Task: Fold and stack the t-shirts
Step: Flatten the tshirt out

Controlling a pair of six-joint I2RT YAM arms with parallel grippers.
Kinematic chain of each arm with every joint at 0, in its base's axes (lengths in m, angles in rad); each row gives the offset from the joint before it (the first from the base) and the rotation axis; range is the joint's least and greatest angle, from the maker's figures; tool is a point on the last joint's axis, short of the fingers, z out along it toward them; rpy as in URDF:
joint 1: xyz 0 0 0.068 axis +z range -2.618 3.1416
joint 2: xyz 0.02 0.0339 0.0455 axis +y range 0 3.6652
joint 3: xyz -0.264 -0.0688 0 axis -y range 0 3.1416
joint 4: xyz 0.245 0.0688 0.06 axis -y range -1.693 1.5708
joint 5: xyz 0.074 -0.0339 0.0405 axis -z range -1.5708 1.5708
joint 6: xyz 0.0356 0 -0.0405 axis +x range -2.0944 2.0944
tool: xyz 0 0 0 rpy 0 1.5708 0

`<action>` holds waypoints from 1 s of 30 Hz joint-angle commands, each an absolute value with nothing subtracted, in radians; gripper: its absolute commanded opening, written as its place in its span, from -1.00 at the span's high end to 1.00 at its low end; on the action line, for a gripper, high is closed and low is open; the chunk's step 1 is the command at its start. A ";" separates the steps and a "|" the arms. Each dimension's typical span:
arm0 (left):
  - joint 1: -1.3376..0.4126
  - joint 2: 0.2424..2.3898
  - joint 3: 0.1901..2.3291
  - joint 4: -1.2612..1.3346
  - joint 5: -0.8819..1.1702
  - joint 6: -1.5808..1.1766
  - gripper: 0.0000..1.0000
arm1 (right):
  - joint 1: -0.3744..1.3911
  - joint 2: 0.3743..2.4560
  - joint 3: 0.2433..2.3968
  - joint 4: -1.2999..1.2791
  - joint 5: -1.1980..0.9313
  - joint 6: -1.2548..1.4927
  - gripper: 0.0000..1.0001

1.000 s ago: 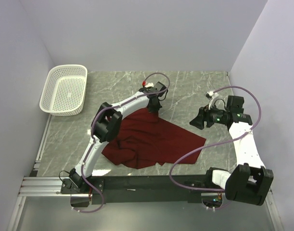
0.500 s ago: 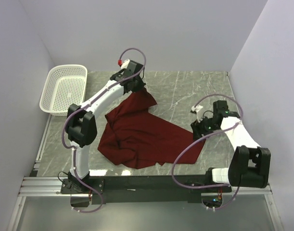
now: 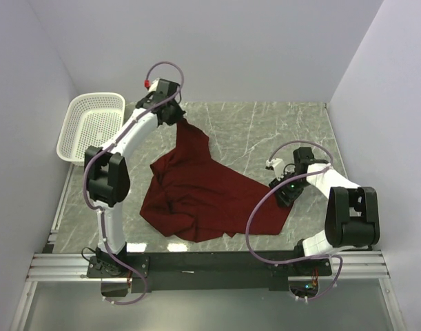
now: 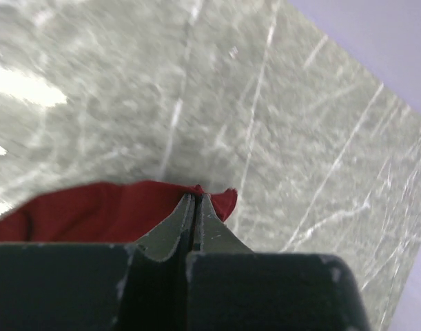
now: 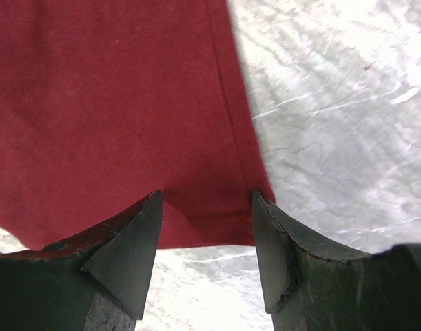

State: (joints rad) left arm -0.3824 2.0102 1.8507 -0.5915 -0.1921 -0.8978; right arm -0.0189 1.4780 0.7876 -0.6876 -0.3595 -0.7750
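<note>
I take this as the spreading-out step before any fold, and next my free claw must, I think, close on a corner so both arms can pull the cloth flat. On the left, near the basket, my left gripper is pinched fully closed on an edge of the maroon t-shirt, which runs from there in a crumpled sheet across the middle of the table. On the right, my right gripper stands partly open, its fingers straddling the shirt's hemmed right corner with nothing clamped.
</note>
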 commanded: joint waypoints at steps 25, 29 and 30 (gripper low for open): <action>-0.190 2.094 1.988 -0.532 -0.071 -0.810 0.99 | -0.034 1.597 1.161 -0.635 -0.279 -0.687 1.00; -0.181 2.115 2.035 -0.523 -0.067 -0.825 0.99 | -0.031 1.643 1.304 -0.615 -0.247 -0.645 1.00; -0.179 2.128 2.048 -0.519 -0.071 -0.831 0.99 | -0.032 1.676 1.339 -0.589 -0.207 -0.629 1.00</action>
